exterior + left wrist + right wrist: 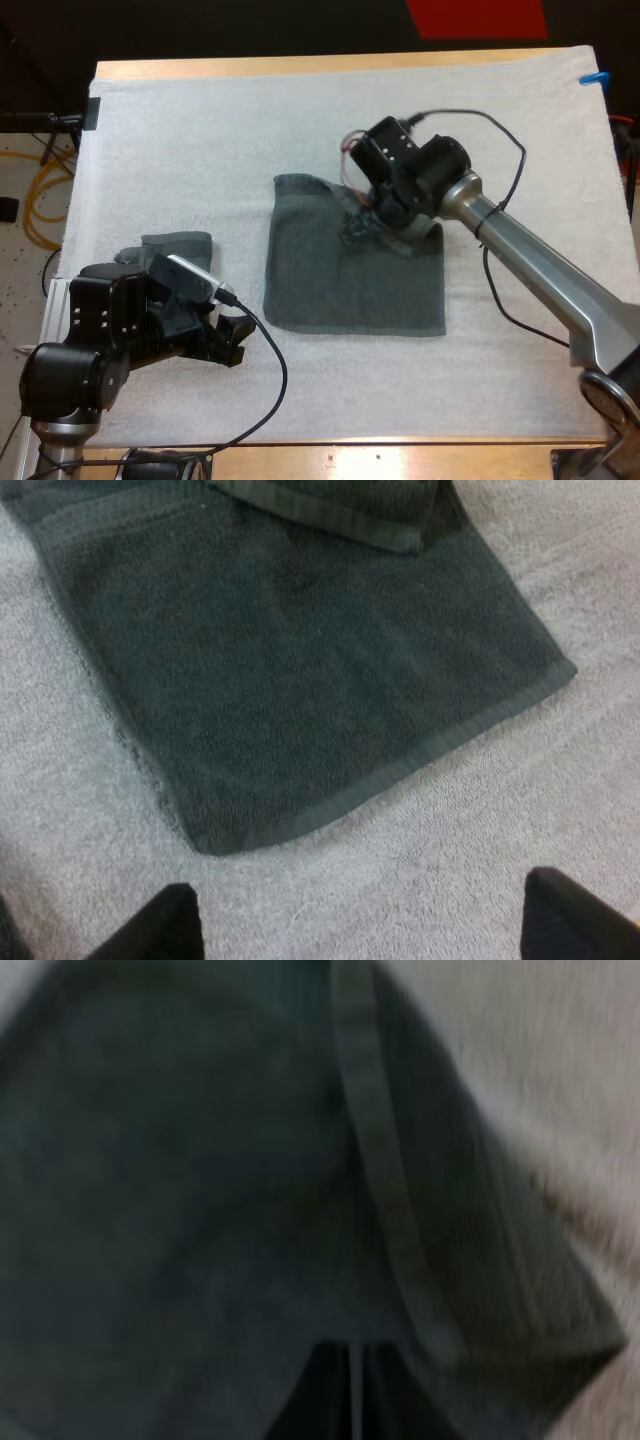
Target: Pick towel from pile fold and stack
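The spread towel [350,285] lies flat near the middle of the white mat [200,150], dark grey-green, with its far right part gathered into a bunched fold below the right hand [365,225]. In the right wrist view that hand [350,1390] has its fingers closed above the towel [200,1180], a hemmed edge running up past them. A smaller folded towel [178,245] sits well to the left on the mat, close to the left arm. The left hand [232,345] hangs high over the mat's near left part, released, its fingers apart and touching nothing. In the left wrist view this hand [365,930] faces a rounded corner of the spread towel [300,660], with bare mat [500,830] between fingers and cloth. The nubby mat covers nearly the whole wooden bench [300,65], which shows as pale strips along the far and near edges. Left of the bench is speckled floor [15,290] with a loop of yellow cable [40,190]
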`<state>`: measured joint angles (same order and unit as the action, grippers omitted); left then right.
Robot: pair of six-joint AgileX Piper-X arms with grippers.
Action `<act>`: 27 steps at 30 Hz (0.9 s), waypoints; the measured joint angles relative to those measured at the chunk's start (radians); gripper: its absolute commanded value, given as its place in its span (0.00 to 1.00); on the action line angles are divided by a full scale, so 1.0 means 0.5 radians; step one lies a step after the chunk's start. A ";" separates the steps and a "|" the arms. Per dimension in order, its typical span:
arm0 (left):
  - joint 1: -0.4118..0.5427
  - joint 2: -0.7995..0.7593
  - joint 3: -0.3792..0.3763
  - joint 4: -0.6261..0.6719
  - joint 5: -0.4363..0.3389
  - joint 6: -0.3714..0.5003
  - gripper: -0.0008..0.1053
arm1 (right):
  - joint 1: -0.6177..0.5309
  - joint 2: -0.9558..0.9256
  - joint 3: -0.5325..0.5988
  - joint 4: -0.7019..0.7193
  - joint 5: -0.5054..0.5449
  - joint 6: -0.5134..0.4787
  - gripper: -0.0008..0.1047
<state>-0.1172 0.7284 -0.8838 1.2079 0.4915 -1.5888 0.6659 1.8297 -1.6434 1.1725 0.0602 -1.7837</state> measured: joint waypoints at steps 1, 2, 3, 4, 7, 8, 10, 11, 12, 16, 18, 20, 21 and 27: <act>0.000 0.000 0.000 0.000 0.000 -0.002 0.61 | -0.032 0.019 0.024 0.007 -0.023 0.005 0.01; 0.000 0.000 0.000 0.000 0.000 -0.002 0.61 | -0.069 0.045 0.048 0.014 -0.040 0.014 0.01; 0.000 0.000 0.000 0.000 0.000 -0.002 0.61 | -0.106 0.080 0.067 0.022 -0.057 0.023 0.01; 0.000 0.000 0.000 0.000 0.000 -0.002 0.61 | -0.137 0.120 0.077 0.034 -0.073 0.026 0.01; 0.000 0.000 0.000 0.000 0.000 -0.002 0.61 | -0.231 0.231 0.087 0.082 -0.103 0.027 0.01; 0.000 0.000 0.000 0.000 0.000 -0.002 0.61 | -0.252 0.267 0.087 0.096 -0.103 0.027 0.01; 0.000 0.000 0.000 0.000 0.000 -0.002 0.61 | -0.278 0.327 0.087 0.142 -0.103 0.025 0.01; 0.000 0.000 0.000 0.000 0.000 -0.002 0.61 | -0.281 0.354 0.087 0.169 -0.104 0.018 0.01; 0.000 0.000 0.000 0.000 0.000 -0.003 0.61 | -0.280 0.386 0.087 0.193 -0.107 0.003 0.01; 0.000 0.000 0.000 0.000 0.000 -0.007 0.61 | -0.280 0.505 0.087 0.228 -0.120 -0.042 0.01; 0.000 0.000 0.000 0.000 0.000 -0.007 0.61 | -0.280 0.551 0.087 0.215 -0.120 -0.047 0.01; 0.000 0.000 0.000 0.000 0.000 -0.007 0.61 | -0.280 0.573 0.087 0.183 -0.120 -0.052 0.01; 0.000 0.000 0.000 0.000 0.000 -0.007 0.61 | -0.280 0.577 0.087 0.166 -0.120 -0.053 0.01; 0.000 0.000 0.000 0.000 0.000 -0.007 0.61 | -0.280 0.577 0.087 -0.074 -0.077 0.002 0.01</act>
<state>-0.1172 0.7284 -0.8838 1.2079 0.4915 -1.5924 0.5257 2.1181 -1.5998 1.1354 0.0219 -1.7825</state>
